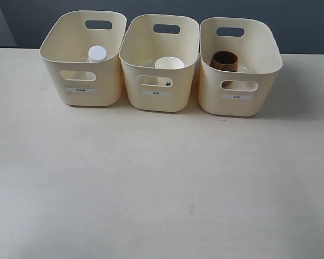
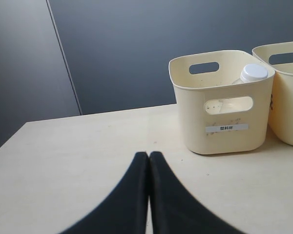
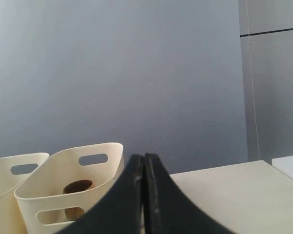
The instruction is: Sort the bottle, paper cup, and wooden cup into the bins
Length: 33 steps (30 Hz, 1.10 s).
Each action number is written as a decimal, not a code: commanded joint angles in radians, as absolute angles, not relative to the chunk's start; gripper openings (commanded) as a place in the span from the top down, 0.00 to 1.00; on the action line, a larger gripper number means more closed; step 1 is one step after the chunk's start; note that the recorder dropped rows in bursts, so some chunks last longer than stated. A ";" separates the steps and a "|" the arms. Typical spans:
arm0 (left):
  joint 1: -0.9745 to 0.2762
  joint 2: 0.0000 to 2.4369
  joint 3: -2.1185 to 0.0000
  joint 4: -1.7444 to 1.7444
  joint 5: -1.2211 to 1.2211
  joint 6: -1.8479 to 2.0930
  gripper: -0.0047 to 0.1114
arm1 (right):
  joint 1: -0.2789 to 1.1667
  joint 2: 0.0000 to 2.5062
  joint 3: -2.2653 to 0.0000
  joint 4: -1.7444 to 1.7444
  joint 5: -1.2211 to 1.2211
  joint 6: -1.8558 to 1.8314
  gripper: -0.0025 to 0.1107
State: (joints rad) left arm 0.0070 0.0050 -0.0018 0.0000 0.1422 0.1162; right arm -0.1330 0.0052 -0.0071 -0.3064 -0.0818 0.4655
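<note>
three cream bins stand in a row at the far side of the pale table (image 1: pixel 162 189), nearly touching side by side, each with an oval handle cut-out and a small white label on the front. left bin (image 1: pixel 83 59): contains the bottle (image 1: pixel 97 53), upright, its white screw cap showing above the front wall and its clear body faintly visible through the front cut-out; the left wrist view confirms the cap just under the rim on the side nearest the middle bin. middle bin (image 1: pixel 159 65): contains the paper cup (image 1: pixel 169 63), upright, only its white rim and upper wall showing, with a dark mark visible through the front cut-out. right bin (image 1: pixel 240 67): contains the wooden cup (image 1: pixel 224 60), upright, dark reddish-brown, mouth open upward, set toward the bin's left wall; the right wrist view shows it through that bin's wall opening and over the rim. label text too small to read in the exterior view. neither arm appears in the exterior view. left gripper (image 2: pixel 149 155): black fingers pressed together tip to tip, nothing between them, pointed over bare table with the left bin well apart from the tips. right gripper (image 3: pixel 144 157): fingers likewise closed against each other and empty, raised, with the right bin beyond them against a grey wall (image 3: pixel 136 73)
</note>
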 commanded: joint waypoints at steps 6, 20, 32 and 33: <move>0.007 0.000 0.000 0.000 0.135 0.115 0.96 | -0.138 0.000 0.000 -0.358 0.067 0.433 0.98; 0.007 0.000 0.000 0.000 0.135 0.115 0.96 | -0.138 0.000 0.000 0.101 0.105 -0.166 0.98; 0.007 0.000 0.000 0.000 0.135 0.115 0.96 | -0.138 0.000 0.000 -0.033 0.117 0.013 0.98; 0.007 0.000 0.000 0.000 0.135 0.115 0.96 | -0.138 0.000 0.000 -0.033 0.117 0.013 0.98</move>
